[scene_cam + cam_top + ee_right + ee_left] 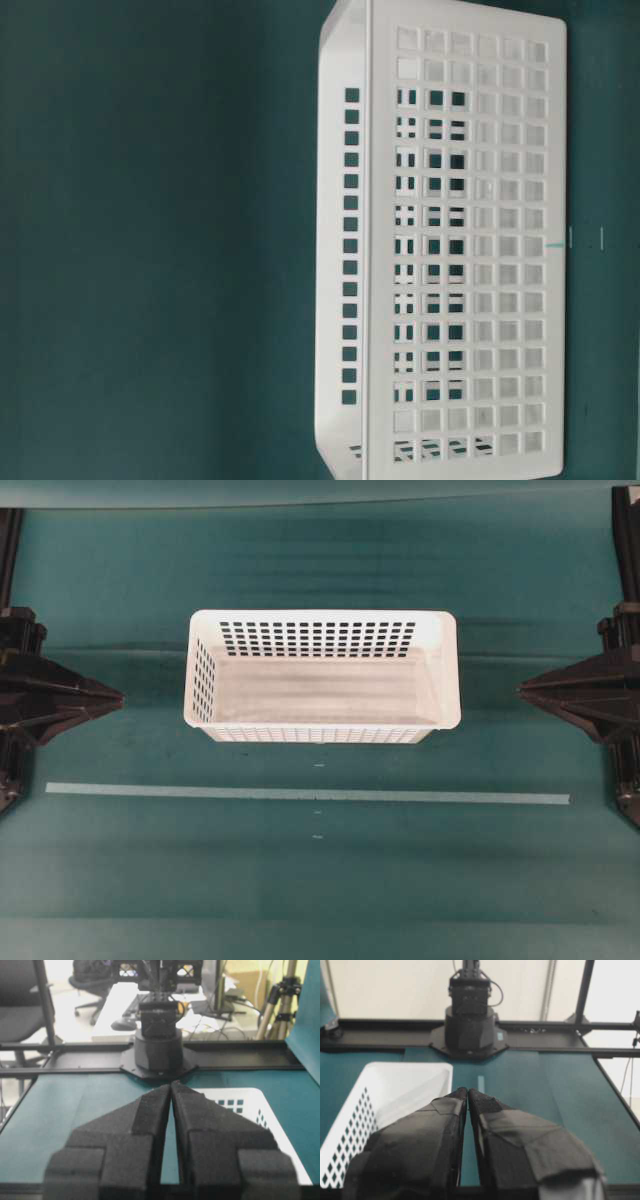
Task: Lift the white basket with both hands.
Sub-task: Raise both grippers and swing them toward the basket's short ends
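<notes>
The white basket (322,675) sits upright on the teal surface (320,880), roughly centred between my two arms and a little toward the far side. Its long sides run left to right, its wide rim faces up, and its floor is bare. Rows of small rectangular holes pierce its walls; the table-level view (465,240) shows one long wall close up, turned sideways in the frame.

A pale strip of tape (308,794) lies on the surface just in front of the basket, parallel to its long side and apart from it.

My left hand (118,694) hovers over the left edge of the surface, well apart from the basket's left end, its tip pointing toward it. From its wrist camera, my left hand (468,1092) has its fingers pressed together with only a thin seam between them, holding nothing. My right hand (522,688) mirrors it at the right edge, also well clear of the basket. In its own view, my right hand (171,1085) is likewise closed tip to tip and empty, with the basket's corner (240,1105) beyond it.
</notes>
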`<action>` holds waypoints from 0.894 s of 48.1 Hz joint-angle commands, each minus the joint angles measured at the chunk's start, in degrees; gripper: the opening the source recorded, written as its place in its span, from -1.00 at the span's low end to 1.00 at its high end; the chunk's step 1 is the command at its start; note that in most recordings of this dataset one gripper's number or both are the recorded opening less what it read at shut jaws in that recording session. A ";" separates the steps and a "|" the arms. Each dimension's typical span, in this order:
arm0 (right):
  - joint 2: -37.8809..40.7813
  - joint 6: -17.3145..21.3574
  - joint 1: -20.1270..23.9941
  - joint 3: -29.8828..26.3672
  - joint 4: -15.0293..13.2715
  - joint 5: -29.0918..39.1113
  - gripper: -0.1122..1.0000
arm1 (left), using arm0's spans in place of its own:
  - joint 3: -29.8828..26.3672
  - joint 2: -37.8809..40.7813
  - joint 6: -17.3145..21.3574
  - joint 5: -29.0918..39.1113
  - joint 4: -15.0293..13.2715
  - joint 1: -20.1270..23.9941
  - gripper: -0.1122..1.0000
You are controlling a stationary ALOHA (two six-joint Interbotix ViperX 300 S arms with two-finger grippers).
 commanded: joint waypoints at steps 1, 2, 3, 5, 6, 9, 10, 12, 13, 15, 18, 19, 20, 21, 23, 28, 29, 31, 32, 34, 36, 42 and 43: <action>0.70 0.53 -0.18 -0.18 0.44 -0.26 -0.54 | -0.97 2.46 -2.99 2.90 0.70 0.53 -0.54; 0.79 0.53 -0.18 -0.18 0.97 0.00 -0.54 | -1.23 2.72 -3.78 3.78 0.70 0.53 -0.54; 0.88 0.70 -0.18 -0.18 1.67 0.35 -0.50 | -1.49 2.99 -4.57 4.48 0.79 0.62 -0.53; 0.97 1.23 -0.35 -0.26 3.43 1.41 -0.48 | -2.02 3.25 -5.62 5.63 0.79 0.70 -0.59; 1.05 1.67 -0.44 -0.26 4.31 2.02 -0.54 | -2.37 3.34 -6.06 5.98 0.79 0.79 -0.67; 0.88 3.25 -0.88 -0.62 7.03 3.43 -0.69 | -3.08 3.16 -7.03 7.03 0.97 0.97 -0.80; 0.88 3.87 -1.05 -0.88 8.00 3.87 -0.71 | -3.25 3.08 -7.12 7.29 0.97 1.14 -0.83; 0.88 5.19 -1.49 -1.67 9.67 5.01 -0.76 | -3.52 2.72 -7.56 7.73 0.88 1.32 -0.86; 0.97 5.98 -1.76 -2.11 10.37 5.63 -0.77 | -3.69 2.55 -7.56 7.91 0.88 1.32 -0.87; 1.32 7.73 -2.72 -3.16 11.95 8.09 -0.79 | -4.04 2.20 -7.82 8.35 0.88 1.41 -0.88; 1.93 10.11 -4.13 -4.66 13.97 12.92 -0.80 | -4.66 2.02 -8.61 9.58 0.88 1.41 -0.88; 2.29 11.07 -4.75 -5.27 14.59 14.85 -0.80 | -4.92 2.02 -9.23 10.20 0.88 1.49 -0.88; 2.55 12.04 -5.45 -5.80 15.21 16.79 -0.80 | -5.19 2.11 -9.93 10.63 0.88 1.41 -0.88; 2.99 13.01 -6.24 -6.33 15.73 18.81 -0.80 | -5.54 2.20 -10.72 11.34 0.88 1.49 -0.89; 3.87 15.21 -8.09 -7.65 16.52 22.50 -0.80 | -6.59 2.29 -13.45 12.83 0.88 2.02 -0.89; 6.59 20.83 -12.39 -11.25 16.96 30.76 -0.80 | -9.40 2.81 -19.69 16.44 0.88 3.78 -0.89; 7.21 21.80 -13.18 -11.95 16.96 32.17 -0.80 | -10.02 2.99 -20.83 17.31 0.97 4.13 -0.89; 8.70 23.91 -14.94 -13.80 16.96 35.86 -0.80 | -11.34 3.25 -23.20 19.34 0.97 5.10 -0.89; 9.32 24.61 -15.56 -14.50 16.96 37.35 -0.80 | -11.87 3.34 -24.43 20.30 0.88 5.54 -0.89; 10.46 25.93 -16.70 -15.82 16.96 40.08 -0.80 | -13.10 3.87 -26.89 22.50 0.88 6.33 -0.89; 11.78 27.25 -17.67 -17.05 16.96 42.28 -0.80 | -14.33 4.31 -29.97 24.52 0.88 7.12 -0.89; 15.64 32.17 -19.34 -20.83 16.96 47.37 -0.80 | -17.93 6.68 -43.07 31.55 0.88 10.11 -0.89; 16.35 33.13 -19.60 -21.45 16.87 48.08 -0.80 | -18.28 7.12 -45.18 32.78 0.88 10.37 -0.89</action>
